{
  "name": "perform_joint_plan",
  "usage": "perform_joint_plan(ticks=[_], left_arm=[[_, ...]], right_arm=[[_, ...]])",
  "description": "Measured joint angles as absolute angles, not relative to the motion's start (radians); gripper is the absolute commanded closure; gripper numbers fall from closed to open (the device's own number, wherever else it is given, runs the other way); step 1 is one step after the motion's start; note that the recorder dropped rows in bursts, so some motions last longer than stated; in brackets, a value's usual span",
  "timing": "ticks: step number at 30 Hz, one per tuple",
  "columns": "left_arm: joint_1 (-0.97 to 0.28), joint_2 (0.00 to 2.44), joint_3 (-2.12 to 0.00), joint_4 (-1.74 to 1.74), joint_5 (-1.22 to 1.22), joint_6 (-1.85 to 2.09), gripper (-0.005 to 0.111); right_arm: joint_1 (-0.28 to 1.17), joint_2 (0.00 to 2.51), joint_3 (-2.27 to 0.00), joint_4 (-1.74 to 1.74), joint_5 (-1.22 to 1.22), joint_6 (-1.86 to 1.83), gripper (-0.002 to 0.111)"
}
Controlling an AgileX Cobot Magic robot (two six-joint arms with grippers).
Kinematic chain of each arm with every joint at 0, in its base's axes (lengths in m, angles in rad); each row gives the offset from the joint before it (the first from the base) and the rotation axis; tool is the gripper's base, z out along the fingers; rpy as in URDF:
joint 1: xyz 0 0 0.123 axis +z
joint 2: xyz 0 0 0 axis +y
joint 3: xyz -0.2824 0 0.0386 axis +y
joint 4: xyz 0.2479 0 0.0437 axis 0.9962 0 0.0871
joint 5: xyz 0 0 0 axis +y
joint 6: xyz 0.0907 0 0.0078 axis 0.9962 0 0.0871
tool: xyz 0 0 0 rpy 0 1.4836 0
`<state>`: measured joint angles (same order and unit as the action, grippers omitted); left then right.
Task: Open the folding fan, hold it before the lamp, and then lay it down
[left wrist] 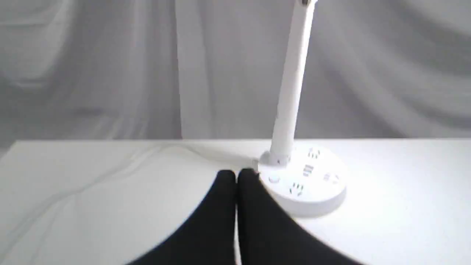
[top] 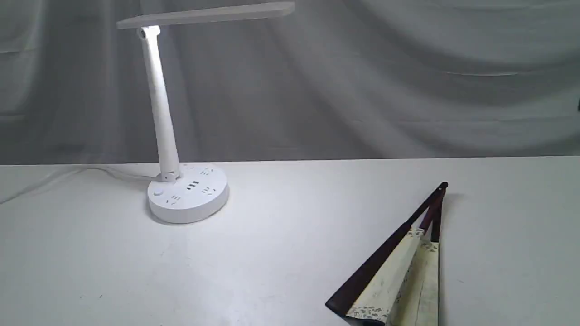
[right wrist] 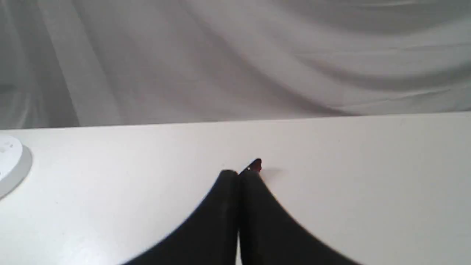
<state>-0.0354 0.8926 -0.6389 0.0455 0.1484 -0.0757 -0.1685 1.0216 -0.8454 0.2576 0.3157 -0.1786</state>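
Exterior view: the lamp [top: 159, 108] is seen at left on the counter [top: 290, 253], the folding fan [top: 398, 271] laid partly spread at right, well apart. Left wrist view: the left gripper [left wrist: 236, 175] is pressed together near the lamp. Right wrist view: the right gripper [right wrist: 239, 175] is pressed together, the fan's pivot glimpsed beyond.

The left gripper [left wrist: 236, 176] is pressing its two black fingers flat against each other, with only a thin seam showing between them and nothing clamped inside. The right gripper [right wrist: 239, 176] is doing likewise, its black fingers meeting from base to rounded tips, both sets of jaws standing fully closed and empty.
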Motion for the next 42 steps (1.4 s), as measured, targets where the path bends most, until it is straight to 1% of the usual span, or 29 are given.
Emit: perform_joint_plan(ticks=[9,13,15,17,20,24,27,32,35,42], left_arm=[[-0.035,1.141,-0.776,0.007,0.338,-0.076,0.107],[-0.035,1.204,-0.821,-0.02,0.392,-0.068,0.107],[-0.035,1.227,-0.833,-0.036,0.415,-0.061,0.107],[-0.048,1.251,-0.838,-0.046,0.429,-0.042,0.107],[-0.087,1.287,-0.839,-0.053,0.448,-0.014,0.107],[-0.171,1.332,-0.843,-0.053,0.469,0.018,0.107],[-0.211,1.352,-0.871,-0.053,0.51,0.022,0.107],[-0.245,1.379,-0.89,-0.056,0.523,0.025,0.107],[-0.262,1.407,-0.89,-0.075,0.527,0.025,0.107],[-0.318,1.476,-0.89,-0.107,0.527,0.08,0.107]], right_arm=[[-0.156,1.222,-0.845,0.267,0.321,-0.247,0.108],[-0.103,1.28,-0.847,0.267,0.321,-0.316,0.098],[-0.071,1.313,-0.859,0.267,0.334,-0.342,0.088],[-0.047,1.343,-0.881,0.268,0.368,-0.349,0.081],[-0.021,1.403,-0.932,0.28,0.45,-0.356,0.075],[-0.012,1.475,-0.987,0.283,0.528,-0.381,0.075],[-0.012,1.516,-1.02,0.29,0.568,-0.427,0.075],[-0.012,1.606,-1.1,0.356,0.666,-0.499,0.075],[-0.005,1.657,-1.135,0.381,0.686,-0.561,0.075],[0.069,1.762,-1.148,0.389,0.702,-0.641,0.075]])
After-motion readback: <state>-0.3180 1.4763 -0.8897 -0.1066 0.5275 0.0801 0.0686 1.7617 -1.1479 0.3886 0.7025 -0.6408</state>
